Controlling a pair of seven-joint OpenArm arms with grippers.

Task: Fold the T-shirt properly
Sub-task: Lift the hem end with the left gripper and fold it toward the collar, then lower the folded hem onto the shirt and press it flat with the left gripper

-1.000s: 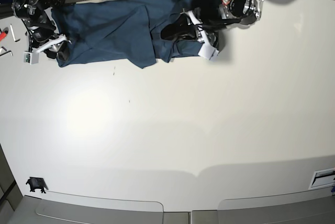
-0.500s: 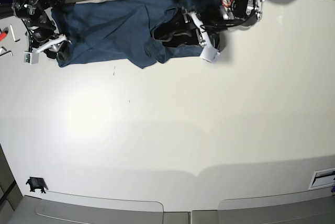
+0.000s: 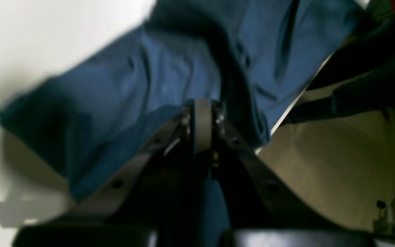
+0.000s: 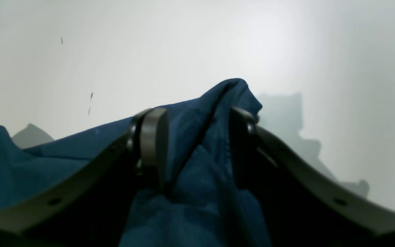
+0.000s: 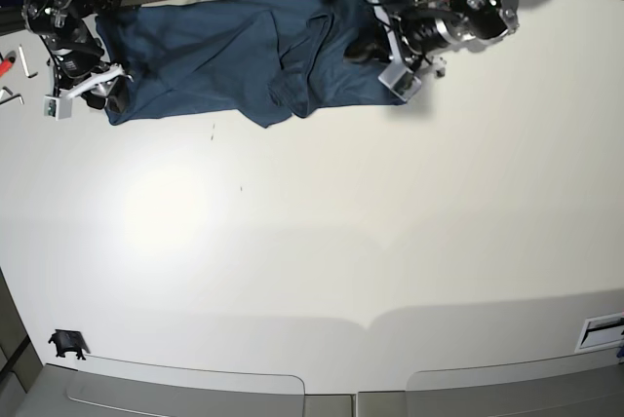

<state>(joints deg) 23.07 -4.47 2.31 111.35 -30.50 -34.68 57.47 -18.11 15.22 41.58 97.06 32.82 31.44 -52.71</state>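
Observation:
The dark teal-blue T-shirt lies crumpled along the table's far edge. My left gripper is at the shirt's right end. In the left wrist view its fingers are shut above the T-shirt, with none of it pinched. My right gripper is at the shirt's left lower corner. In the right wrist view this gripper is part open above the T-shirt, with nothing between its pads.
Small tools, among them a red one, lie at the far left edge. A small black object sits at the front left and a white label at the front right. The table's far edge runs just beside the left gripper.
My left gripper moved a little further right at the shirt's right end, opening and shutting again on the way. The shirt's right part is drawn out flatter. The right arm has not moved.

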